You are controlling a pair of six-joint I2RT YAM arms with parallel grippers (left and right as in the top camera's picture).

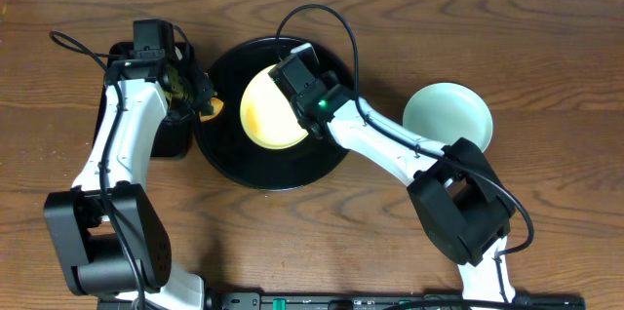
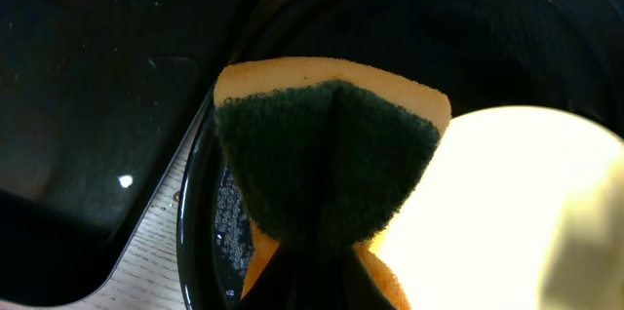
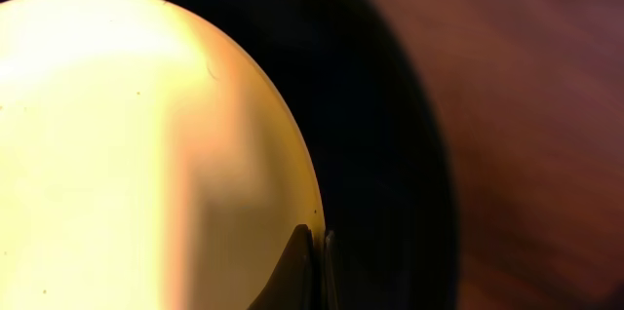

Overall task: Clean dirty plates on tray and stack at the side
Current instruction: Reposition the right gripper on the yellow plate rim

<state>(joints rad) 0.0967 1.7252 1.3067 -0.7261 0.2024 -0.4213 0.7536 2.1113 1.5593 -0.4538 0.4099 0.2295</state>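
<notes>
The wooden table (image 1: 322,232) bears a round black tray (image 1: 234,159), a rectangular black tray (image 1: 174,139) and a pale green plate (image 1: 448,115).

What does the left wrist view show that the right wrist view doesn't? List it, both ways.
Left wrist only: a yellow-and-green sponge pinched in the left hand, and a rectangular black tray. Right wrist only: the right hand closed on the rim of the yellow plate. Both: that plate, the round black tray and the wooden table.

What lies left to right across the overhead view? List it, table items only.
In order: rectangular black tray → sponge → yellow plate → pale green plate. The round tray is left out, since the yellow plate overlaps it.
</notes>
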